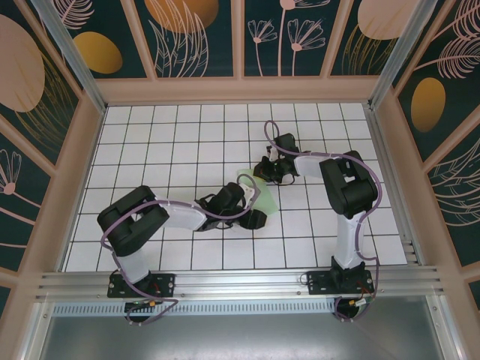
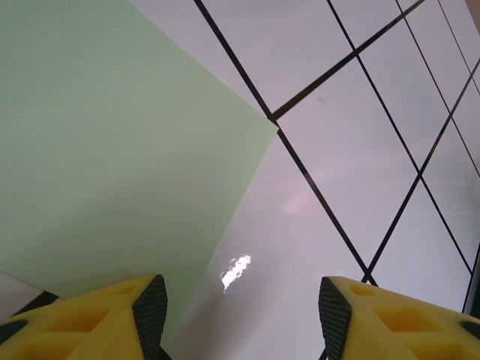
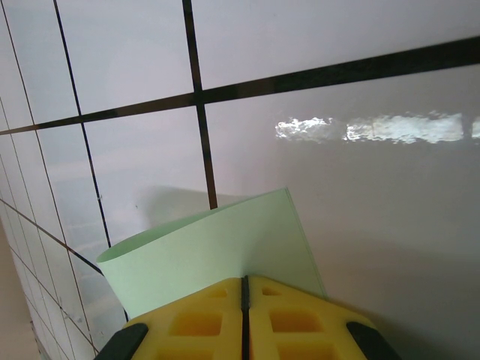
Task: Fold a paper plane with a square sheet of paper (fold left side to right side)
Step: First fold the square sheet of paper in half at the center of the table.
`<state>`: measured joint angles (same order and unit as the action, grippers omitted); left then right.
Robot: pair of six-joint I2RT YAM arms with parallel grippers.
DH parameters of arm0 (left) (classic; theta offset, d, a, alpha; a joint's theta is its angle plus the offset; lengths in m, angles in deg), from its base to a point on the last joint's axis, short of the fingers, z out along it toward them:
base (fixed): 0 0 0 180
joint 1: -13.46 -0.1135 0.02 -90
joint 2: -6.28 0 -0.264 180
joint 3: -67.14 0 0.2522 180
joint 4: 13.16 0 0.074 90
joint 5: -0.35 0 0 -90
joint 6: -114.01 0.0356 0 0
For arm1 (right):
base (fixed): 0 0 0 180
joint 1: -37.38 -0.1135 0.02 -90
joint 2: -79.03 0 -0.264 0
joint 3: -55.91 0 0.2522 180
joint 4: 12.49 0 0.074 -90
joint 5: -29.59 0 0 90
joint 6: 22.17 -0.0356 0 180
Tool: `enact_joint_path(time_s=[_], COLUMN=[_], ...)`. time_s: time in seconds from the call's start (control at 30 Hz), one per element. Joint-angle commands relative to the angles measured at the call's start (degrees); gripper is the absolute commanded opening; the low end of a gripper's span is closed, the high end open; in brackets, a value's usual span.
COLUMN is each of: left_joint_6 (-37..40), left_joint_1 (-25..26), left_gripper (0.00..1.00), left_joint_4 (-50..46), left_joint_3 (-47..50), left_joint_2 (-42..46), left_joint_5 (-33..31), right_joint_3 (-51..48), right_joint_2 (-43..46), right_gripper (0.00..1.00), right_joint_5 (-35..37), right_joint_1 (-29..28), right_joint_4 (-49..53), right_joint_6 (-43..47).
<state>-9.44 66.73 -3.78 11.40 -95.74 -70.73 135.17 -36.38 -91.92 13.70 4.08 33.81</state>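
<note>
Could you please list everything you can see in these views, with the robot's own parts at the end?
square sheet of paper: one, pale mint green, mid-table between the arms, one edge curling upward.
tiled table: one, white with black grid lines, under everything.
wall panels: several, dark teal with floral pattern, around the table.
left fingers: two, yellow with black pads, open, at the paper's edge.
right fingers: two, yellow, shut on the paper's raised edge.
</note>
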Motion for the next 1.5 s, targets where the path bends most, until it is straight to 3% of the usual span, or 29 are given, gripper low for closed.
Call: enact_joint_path(time_s=[0.0, 0.43, 0.73, 1.03, 1.47], left_joint_6=[-3.06, -4.41, -2.38, 2.6, 4.65], left_joint_1=[1.89, 2.05, 0.44, -3.83, -3.16], left_gripper=[0.59, 0.6, 0.64, 0.64, 0.62], left_joint_4=[-4.97, -5.08, -12.63, -16.37, -14.95], left_joint_3=[3.02, 5.29, -3.19, -11.07, -11.23], left_joint_2=[-0.23, 3.32, 9.02, 1.12, -5.38], left_joint_5=[2.45, 1.64, -3.93, -4.42, -0.66], right_joint_3=[-1.95, -1.77, -1.33, -0.98, -0.89], right_joint_2=[-3.18, -3.38, -3.35, -3.35, -3.34], right_gripper=[0.11, 0.11, 0.11, 0.11, 0.12], right_joint_5=[3.78, 3.6, 3.64, 3.56, 3.34], right_joint_1=[-0.75, -0.84, -0.93, -1.02, -1.13], right_joint_4=[2.37, 2.19, 2.67, 2.94, 2.9], right_joint_6=[-0.87, -0.96, -0.78, -0.61, -0.61])
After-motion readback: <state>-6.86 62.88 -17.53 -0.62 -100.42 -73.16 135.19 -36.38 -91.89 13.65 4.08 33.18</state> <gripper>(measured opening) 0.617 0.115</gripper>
